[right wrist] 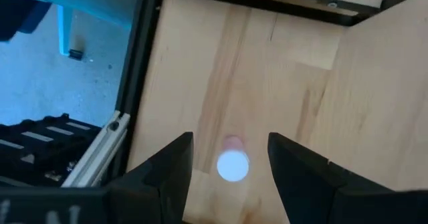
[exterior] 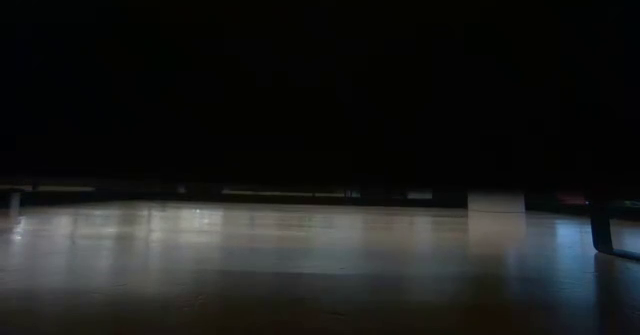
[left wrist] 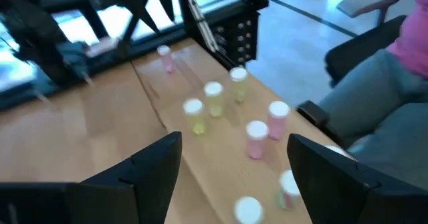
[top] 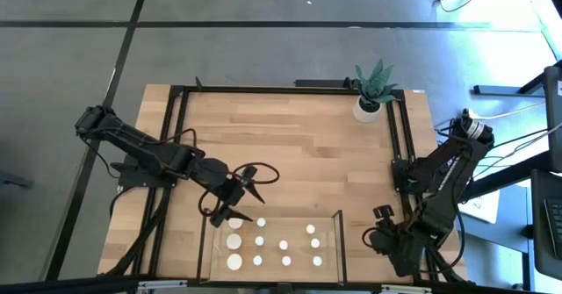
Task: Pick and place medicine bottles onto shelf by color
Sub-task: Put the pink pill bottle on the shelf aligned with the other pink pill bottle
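The shelf (top: 285, 230), a light-wood board with dark end bars, lies at the table's near edge. Several white-capped medicine bottles (top: 259, 240) stand upright on it. In the left wrist view they show yellow-green (left wrist: 194, 116) and pink (left wrist: 257, 139) bodies. My left gripper (top: 246, 202) (left wrist: 234, 177) hovers open just off the shelf's far left corner, slanting toward the bottles. My right gripper (top: 384, 239) (right wrist: 231, 160) points down, open, right of the shelf. One pink bottle with a white cap (right wrist: 233, 164) stands on the tabletop below it. It shows in the gap between the fingers, clear of both.
A white pot with a spiky green plant (top: 369, 105) stands at the table's far right. Dark frame bars (top: 180, 154) run along the table's left and right sides. A seated person's leg (left wrist: 394, 110) shows beyond the near edge. Bare wood (top: 290, 145) fills the table's middle.
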You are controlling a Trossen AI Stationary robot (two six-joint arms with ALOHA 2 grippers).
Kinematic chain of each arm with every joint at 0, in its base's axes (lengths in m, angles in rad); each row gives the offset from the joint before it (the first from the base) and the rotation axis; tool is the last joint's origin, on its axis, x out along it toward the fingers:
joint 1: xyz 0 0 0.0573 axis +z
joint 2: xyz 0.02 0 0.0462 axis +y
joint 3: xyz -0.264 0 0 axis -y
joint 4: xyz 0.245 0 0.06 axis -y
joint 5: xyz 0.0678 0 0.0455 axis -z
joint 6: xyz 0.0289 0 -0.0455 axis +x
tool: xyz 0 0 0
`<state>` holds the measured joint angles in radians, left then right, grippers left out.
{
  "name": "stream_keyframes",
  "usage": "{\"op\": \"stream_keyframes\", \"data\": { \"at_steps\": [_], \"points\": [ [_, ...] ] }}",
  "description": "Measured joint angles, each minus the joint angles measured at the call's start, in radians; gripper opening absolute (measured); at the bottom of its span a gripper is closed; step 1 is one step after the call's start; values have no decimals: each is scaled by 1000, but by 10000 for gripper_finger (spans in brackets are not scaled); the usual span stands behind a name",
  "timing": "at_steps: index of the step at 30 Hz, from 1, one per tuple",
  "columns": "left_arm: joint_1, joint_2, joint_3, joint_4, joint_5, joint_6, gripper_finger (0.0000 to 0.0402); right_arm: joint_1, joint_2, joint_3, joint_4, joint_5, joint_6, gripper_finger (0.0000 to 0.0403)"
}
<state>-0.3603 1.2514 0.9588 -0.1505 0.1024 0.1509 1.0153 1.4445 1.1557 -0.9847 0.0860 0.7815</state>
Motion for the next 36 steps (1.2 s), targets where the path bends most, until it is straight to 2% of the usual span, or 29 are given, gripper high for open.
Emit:
{"op": "stream_keyframes", "data": {
  "at_steps": [6, 13, 17, 36],
  "points": [
    [0, 0, 0, 56, -91, 61, 265, 0, 0, 0, 53, 0, 9, 194],
    [0, 0, 0, 58, -199, 64, 265, 0, 0, 0, 139, 0, 26, 194],
    [0, 0, 0, 58, -206, 64, 265, 0, 0, 0, 145, 2, -29, 194],
    [0, 0, 0, 54, -206, 63, 265, 0, 0, 0, 226, 1, -2, 194]
  ]
}}
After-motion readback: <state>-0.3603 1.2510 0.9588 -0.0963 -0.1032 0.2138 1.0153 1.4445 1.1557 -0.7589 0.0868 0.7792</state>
